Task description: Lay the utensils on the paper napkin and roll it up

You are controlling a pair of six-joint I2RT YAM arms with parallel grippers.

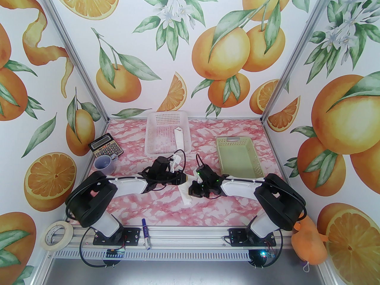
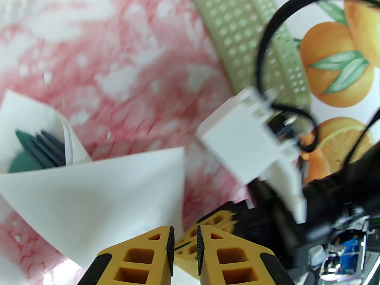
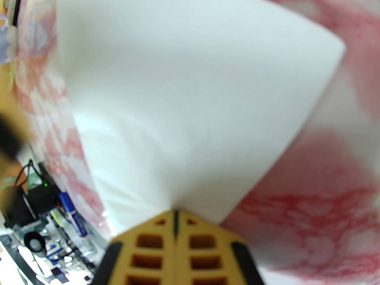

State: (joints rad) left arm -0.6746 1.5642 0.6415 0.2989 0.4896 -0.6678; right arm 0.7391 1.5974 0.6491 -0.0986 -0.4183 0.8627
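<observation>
From above: rolled paper napkin [image 1: 185, 196] left of and nearer than the green tray [image 1: 237, 156], left gripper [image 1: 183, 179] and right gripper [image 1: 194, 190] meeting over it. From left wrist: fingers narrowly apart, gripping nothing; teal utensils [image 2: 41, 153] tucked inside napkin. From right wrist: fingers pinched together on napkin edge.

Left arm [image 1: 127, 185], right arm [image 1: 240, 187]: white shells, fat black joints, black base plates [image 1: 130, 236]. Thin black cables [image 1: 178, 154] looping near wrists. Tiny green lights [image 1: 198, 174] on right wrist. Left gripper [image 2: 184, 233], right gripper [image 3: 176, 215]: yellow fingers [image 2: 139, 254] with square holes, black ribbed pads [image 2: 170, 248].
</observation>
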